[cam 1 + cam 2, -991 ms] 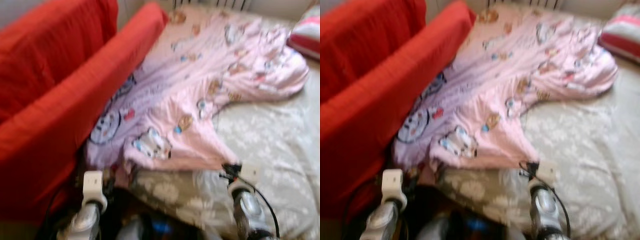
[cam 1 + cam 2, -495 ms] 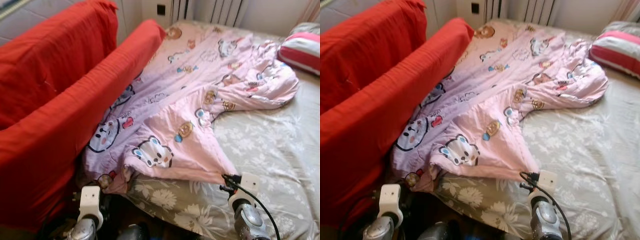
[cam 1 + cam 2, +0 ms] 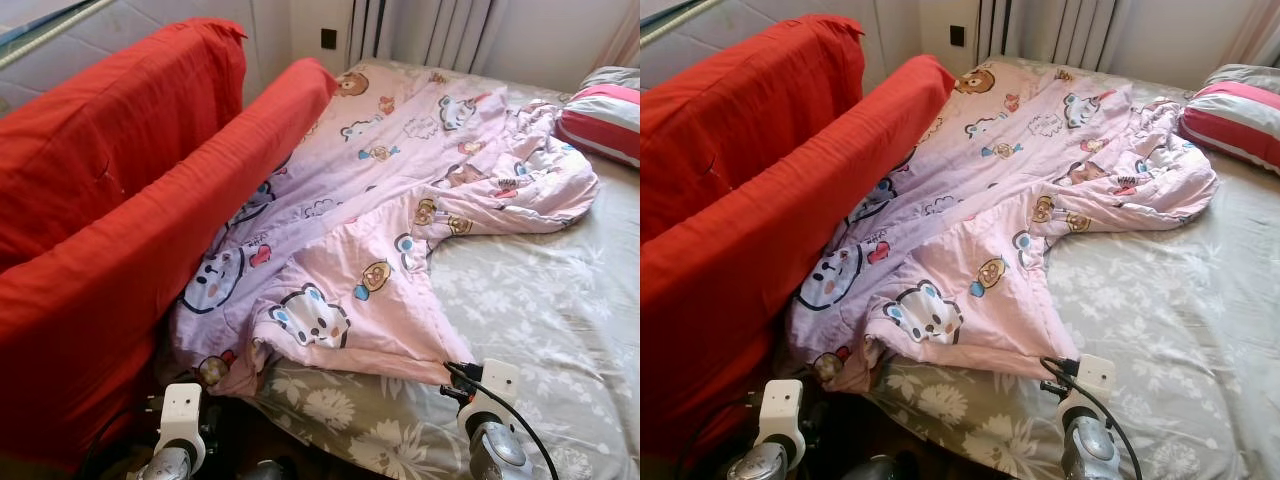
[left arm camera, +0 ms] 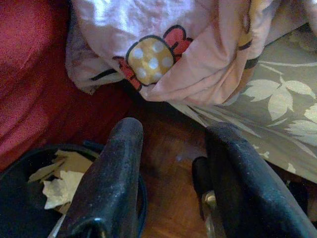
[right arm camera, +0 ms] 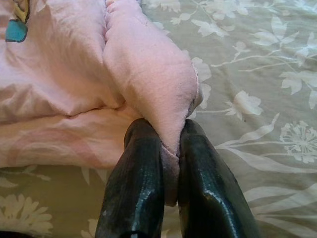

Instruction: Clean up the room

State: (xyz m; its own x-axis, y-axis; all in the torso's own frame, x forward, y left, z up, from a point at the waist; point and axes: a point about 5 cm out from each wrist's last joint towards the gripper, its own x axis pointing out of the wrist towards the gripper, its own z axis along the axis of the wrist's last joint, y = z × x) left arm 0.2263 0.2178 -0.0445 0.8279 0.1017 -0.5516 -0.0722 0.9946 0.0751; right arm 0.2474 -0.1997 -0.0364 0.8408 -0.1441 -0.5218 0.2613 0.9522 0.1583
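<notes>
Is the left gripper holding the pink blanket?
No. The left gripper is open over the floor, its fingers apart, short of the pink blanket.

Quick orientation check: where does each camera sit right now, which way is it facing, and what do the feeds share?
Head eyes: look forward and down at the pink blanket on the bed, red sofa left, both wrists low.
Left wrist: along the left gripper, open over wood floor beside a bin.
Right wrist: along the right gripper pinching the blanket corner.
Shared: blanket and floral sheet.
</notes>
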